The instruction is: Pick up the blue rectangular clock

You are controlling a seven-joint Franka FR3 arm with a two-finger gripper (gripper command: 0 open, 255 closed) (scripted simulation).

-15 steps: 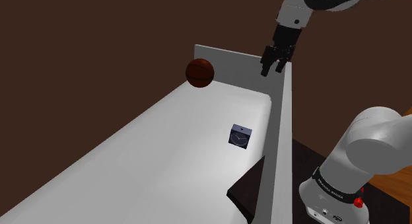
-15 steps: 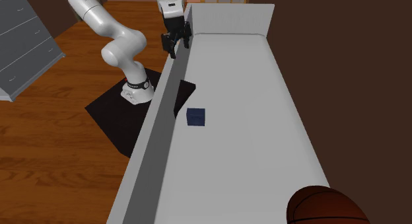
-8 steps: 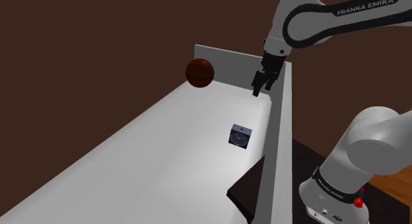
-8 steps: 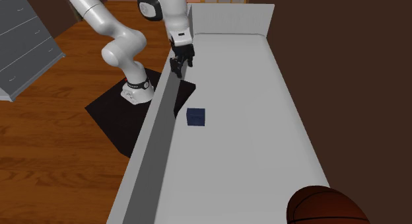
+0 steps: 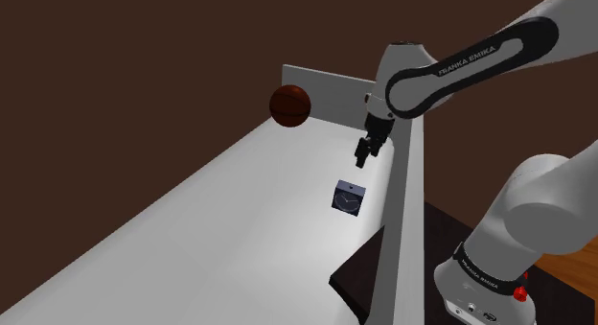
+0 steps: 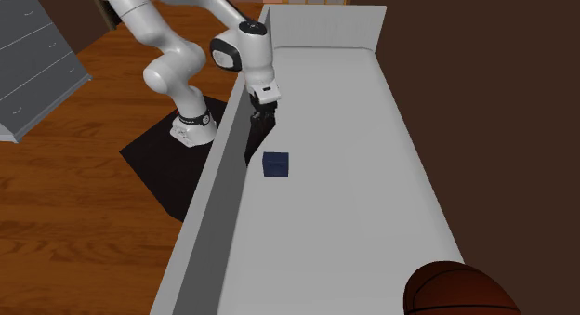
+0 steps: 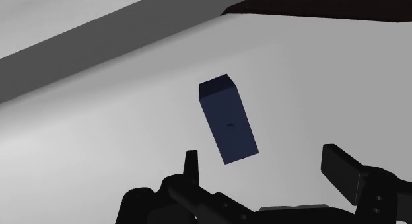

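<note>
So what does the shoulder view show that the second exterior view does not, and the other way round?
Shoulder view: the dial on the front face of the blue clock. Second exterior view: a grey chest of drawers standing beside the robot. Both: the blue clock, the brown ball, the white surface with its low walls, and the open gripper close to the blue clock.

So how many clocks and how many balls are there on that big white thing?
Blue clock: 1
Brown ball: 1
Total: 2
</note>
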